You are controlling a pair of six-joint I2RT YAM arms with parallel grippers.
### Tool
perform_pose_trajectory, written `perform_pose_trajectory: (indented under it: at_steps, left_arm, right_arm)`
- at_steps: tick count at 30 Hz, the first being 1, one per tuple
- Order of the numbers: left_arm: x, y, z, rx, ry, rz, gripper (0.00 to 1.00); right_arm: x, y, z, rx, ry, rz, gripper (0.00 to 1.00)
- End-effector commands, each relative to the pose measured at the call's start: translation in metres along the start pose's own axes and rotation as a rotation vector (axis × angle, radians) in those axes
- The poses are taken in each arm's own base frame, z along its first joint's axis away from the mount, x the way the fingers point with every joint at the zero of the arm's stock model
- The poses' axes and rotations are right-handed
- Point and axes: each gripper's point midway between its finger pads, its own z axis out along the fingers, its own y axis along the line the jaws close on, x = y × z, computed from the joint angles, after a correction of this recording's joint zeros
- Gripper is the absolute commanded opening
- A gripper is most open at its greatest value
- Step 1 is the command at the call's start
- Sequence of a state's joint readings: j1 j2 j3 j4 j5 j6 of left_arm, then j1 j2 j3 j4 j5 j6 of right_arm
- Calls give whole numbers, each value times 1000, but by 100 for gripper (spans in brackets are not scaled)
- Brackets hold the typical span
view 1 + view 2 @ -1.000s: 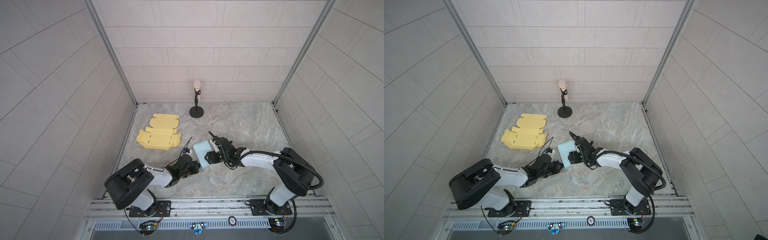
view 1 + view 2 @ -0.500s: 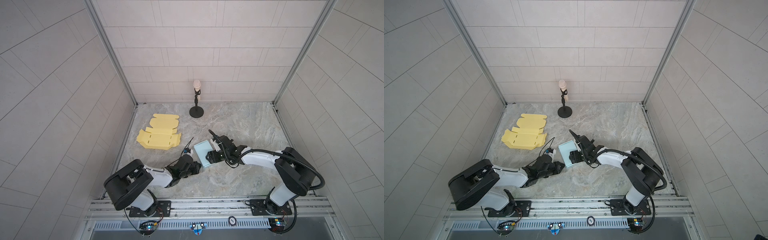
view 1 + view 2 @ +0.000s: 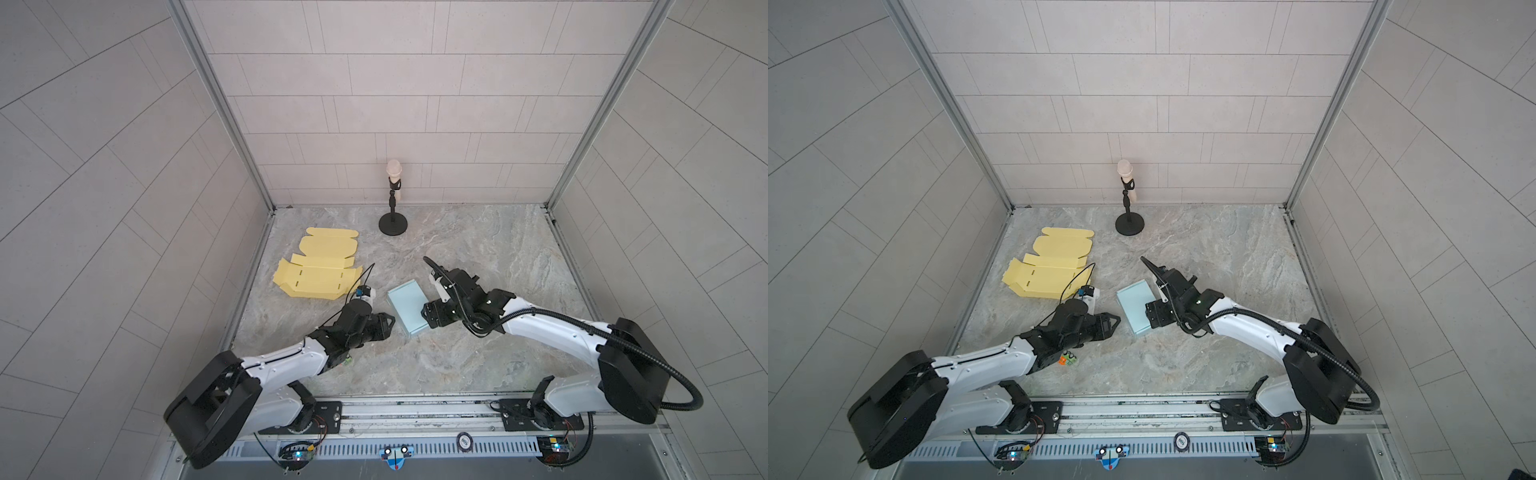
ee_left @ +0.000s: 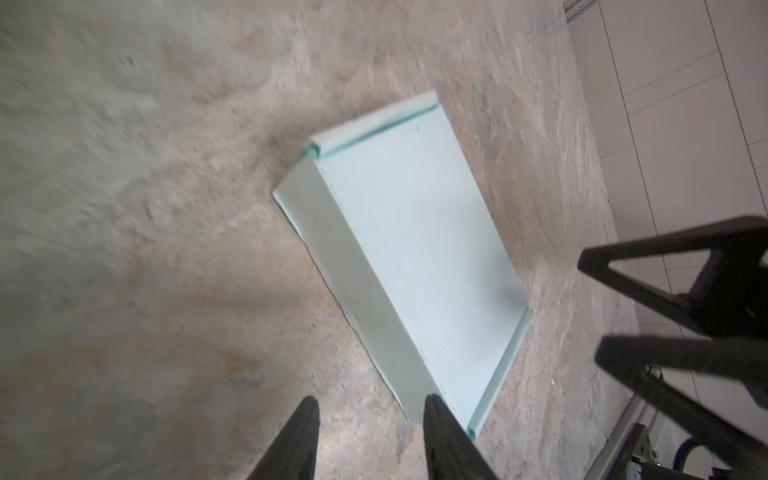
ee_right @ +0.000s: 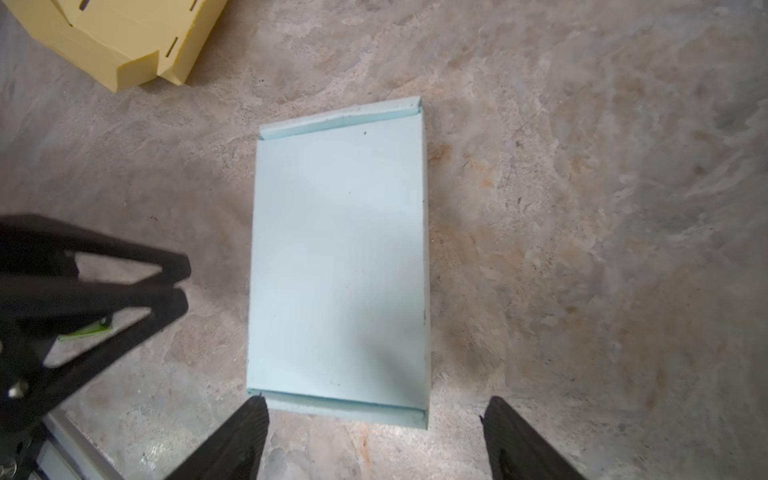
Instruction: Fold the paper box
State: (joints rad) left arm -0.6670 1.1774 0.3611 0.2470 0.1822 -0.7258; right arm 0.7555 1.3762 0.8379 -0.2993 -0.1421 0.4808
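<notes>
Paper box (image 3: pixel 409 306): lies flat and closed mid-tabletop (image 3: pixel 478 249), between both tools; points long axis front to back, far end leaning slightly left. Left tool (image 4: pixel 370 405): stands released, empty, beside near corner. Right tool (image 5: pixel 376 401): gapes wide, empty, at near short end.

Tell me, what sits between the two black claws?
The pale blue box, lying flat. In both top views its near end sits between the left gripper and the right gripper.
</notes>
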Motion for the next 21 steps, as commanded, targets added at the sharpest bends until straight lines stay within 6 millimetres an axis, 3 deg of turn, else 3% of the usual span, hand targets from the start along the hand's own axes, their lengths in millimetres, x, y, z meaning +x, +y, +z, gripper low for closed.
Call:
perform_pose_trajectory:
  at_steps: [1, 5, 9, 15, 21]
  left_arm:
    - [-31, -10, -10, -15, 0, 109, 54]
    - [-65, -12, -3, -22, -2, 124, 61]
    - [-79, -14, 18, -30, 45, 131, 66]
    - [-79, -20, 48, 5, 124, 141, 72]
    - [-73, -21, 65, 33, 172, 140, 74]
  right_arm:
    - [24, 0, -6, 25, 35, 10, 84]
    - [41, 15, -6, -29, 45, 35, 83]
    - [53, 24, -6, -73, 44, 68, 83]
    - [62, 42, 6, -148, 51, 110, 84]
    - [65, 59, 23, -208, 55, 140, 84]
